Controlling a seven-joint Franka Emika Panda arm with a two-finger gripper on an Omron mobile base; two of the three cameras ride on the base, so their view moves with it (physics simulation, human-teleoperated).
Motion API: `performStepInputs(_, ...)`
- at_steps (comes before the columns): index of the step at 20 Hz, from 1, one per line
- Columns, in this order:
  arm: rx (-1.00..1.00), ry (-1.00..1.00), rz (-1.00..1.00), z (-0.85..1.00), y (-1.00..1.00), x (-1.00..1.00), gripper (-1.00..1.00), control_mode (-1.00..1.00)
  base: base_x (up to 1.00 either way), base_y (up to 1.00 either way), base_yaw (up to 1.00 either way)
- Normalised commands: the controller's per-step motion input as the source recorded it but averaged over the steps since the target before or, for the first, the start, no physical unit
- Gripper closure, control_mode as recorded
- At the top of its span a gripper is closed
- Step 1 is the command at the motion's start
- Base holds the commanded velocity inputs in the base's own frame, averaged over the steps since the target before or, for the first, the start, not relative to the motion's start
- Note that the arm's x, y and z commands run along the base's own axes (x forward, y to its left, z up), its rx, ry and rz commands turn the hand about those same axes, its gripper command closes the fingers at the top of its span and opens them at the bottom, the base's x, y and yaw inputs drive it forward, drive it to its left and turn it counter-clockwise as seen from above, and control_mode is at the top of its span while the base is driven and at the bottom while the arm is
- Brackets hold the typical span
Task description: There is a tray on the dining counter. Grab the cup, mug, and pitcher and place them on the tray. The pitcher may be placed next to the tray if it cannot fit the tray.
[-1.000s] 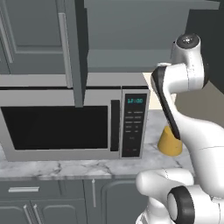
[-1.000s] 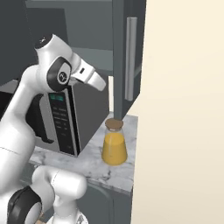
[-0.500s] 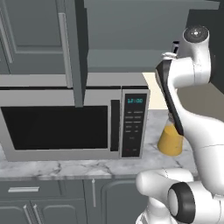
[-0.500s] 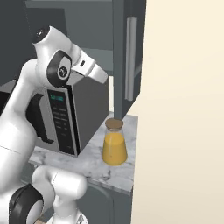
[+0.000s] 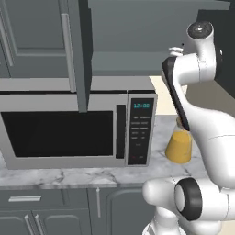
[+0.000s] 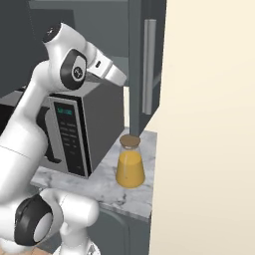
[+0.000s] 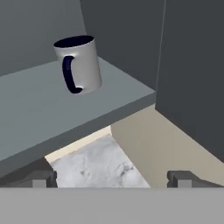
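A pale grey-white mug [image 7: 78,63] with a navy inside and handle stands upright on a grey cabinet shelf [image 7: 39,109], its handle turned toward the hand. My gripper [image 7: 113,179] is open and holds nothing; it sits below and short of the mug. The hand is in front of the open wall cabinet. The yellow-orange pitcher [image 5: 178,146] [image 6: 130,167] stands on the marble counter right of the microwave, below the arm. The tray, the cup and the dining counter are out of view.
A microwave [image 5: 73,128] [image 6: 74,132] takes up the marble counter [image 5: 69,176] under the cabinets. An open cabinet door [image 5: 78,50] [image 6: 147,64] hangs beside the hand. A beige wall [image 6: 209,124] closes the right side past the pitcher.
The arm has lifted, carrying the hand higher in front of the open cabinet. The pitcher has not moved and the jaws have stayed wide.
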Motion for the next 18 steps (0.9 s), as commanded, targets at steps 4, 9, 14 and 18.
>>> performStepInputs(4,0.00,0.01,-0.05,0.17,-0.02,0.50,-1.00,-1.00,0.00,0.00,0.00)
performStepInputs(9,0.00,0.04,-0.04,0.06,-0.08,0.52,-1.00,-1.00,0.00,0.00,0.00)
performStepInputs(14,0.00,0.03,-0.01,0.00,-0.21,0.42,-1.00,-1.00,0.00,0.00,0.00)
performStepInputs(18,0.00,0.01,0.00,0.00,-0.26,0.40,-1.00,-1.00,0.00,0.00,0.00)
